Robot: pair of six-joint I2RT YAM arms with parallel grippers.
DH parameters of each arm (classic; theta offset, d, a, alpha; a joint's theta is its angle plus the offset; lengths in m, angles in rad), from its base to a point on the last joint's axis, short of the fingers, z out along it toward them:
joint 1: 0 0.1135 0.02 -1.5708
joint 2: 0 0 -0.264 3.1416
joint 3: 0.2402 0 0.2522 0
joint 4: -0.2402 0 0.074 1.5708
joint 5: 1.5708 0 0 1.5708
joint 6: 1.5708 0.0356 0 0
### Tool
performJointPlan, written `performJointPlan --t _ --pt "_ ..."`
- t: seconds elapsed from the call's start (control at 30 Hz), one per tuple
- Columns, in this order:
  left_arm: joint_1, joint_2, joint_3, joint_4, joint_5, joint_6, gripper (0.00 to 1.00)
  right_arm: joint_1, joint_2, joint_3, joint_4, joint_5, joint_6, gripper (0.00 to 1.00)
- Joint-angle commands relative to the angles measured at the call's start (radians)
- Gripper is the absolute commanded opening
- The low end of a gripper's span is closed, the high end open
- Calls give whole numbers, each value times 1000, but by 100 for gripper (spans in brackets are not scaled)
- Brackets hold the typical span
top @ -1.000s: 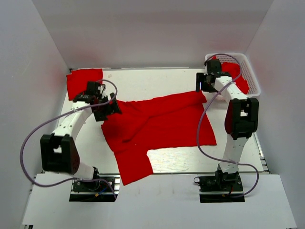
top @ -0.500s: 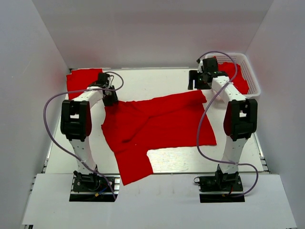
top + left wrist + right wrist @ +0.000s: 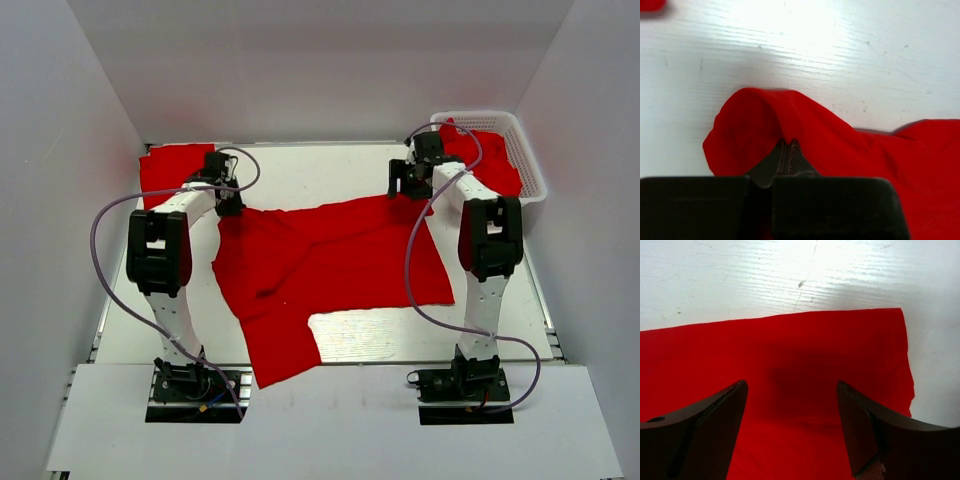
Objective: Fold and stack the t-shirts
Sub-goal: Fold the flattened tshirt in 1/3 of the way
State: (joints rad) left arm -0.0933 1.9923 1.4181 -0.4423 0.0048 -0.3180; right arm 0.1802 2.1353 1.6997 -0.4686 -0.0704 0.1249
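A red t-shirt (image 3: 330, 265) lies spread and crumpled across the middle of the table. My left gripper (image 3: 229, 204) is at its far left corner. In the left wrist view that gripper (image 3: 788, 143) is shut on a raised fold of the red t-shirt (image 3: 840, 145). My right gripper (image 3: 405, 186) hovers over the shirt's far right corner. The right wrist view shows it (image 3: 792, 385) open, with flat red cloth (image 3: 790, 345) beneath and nothing between the fingers. Another red t-shirt (image 3: 175, 170) lies folded at the back left.
A white lattice basket (image 3: 533, 170) stands at the back right with more red cloth (image 3: 495, 155) inside. Bare white table (image 3: 310, 170) runs behind the spread shirt. White walls enclose the table on the left, back and right.
My left gripper went to the shirt's far left corner and shut on the cloth. My right gripper moved left from the basket to the shirt's far right corner, staying open.
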Motion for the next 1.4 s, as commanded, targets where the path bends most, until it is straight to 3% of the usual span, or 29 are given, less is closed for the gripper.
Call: performJointPlan --t 0.0,0.37,0.67,0.8,0.87,0.9,1.0,1.07,1.1,1.13,1.27,1.37 --pt "16 -135 -15 70 -37 25 0 4 9 46 25 -2 33 78" --pt "58 -156 96 14 -25 99 0 5 52 40 73 26 107 79" --pt "112 5 226 -27 -77 50 0 1 54 -12 133 44 142 80" --pt "121 97 272 -39 44 69 0 1 75 11 133 29 143 80" --pt "121 140 307 -85 19 57 2 1 78 12 145 24 142 82" --pt "121 149 318 -105 8 57 13 1 83 26 148 24 140 82" --pt "121 139 331 -128 -29 45 61 2 81 51 131 17 125 82" --pt "121 122 358 -137 -69 45 87 7 66 54 133 15 105 82" --pt "121 122 370 -138 -81 45 95 8 55 54 131 5 101 82" --pt "121 105 381 -138 -95 45 100 8 48 60 131 3 96 82" --pt "112 65 436 -138 -95 56 100 18 5 61 131 -6 64 90" --pt "101 53 458 -159 -95 86 100 27 -15 72 123 4 47 90"
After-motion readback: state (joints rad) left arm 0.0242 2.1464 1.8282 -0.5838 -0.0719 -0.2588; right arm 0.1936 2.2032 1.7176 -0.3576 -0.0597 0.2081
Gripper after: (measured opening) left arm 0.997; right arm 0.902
